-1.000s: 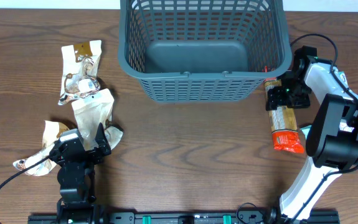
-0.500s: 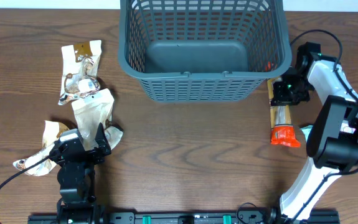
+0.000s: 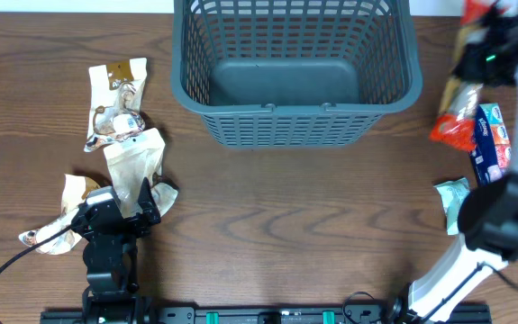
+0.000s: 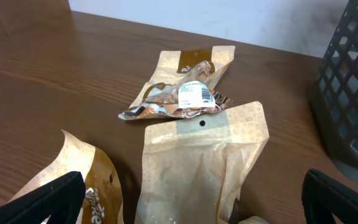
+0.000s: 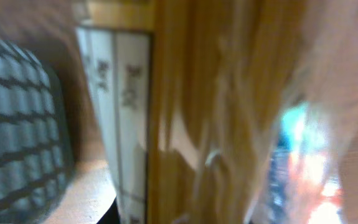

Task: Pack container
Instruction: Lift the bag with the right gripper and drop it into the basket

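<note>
Overhead only: container at the table's far middle, its far side cut off; right gripper blurred, off its right rim; blue packet and pale green packet near the right edge.
Left wrist only: printed label on the silver wrapper, lying on a brown packet beyond the tan pouch; container's lattice wall at far right.
Right wrist only: smeared close-up of yellow strands in the long packet; grey lattice at left.
Hold of left gripper: spread wide, gripping nothing, low over the tan pouch; second pouch by its left finger.
Hold of right gripper: clamped on the long packet, red-orange end hanging down; jaws themselves lost in blur.
Container contents: nothing inside, solid bottom showing.
</note>
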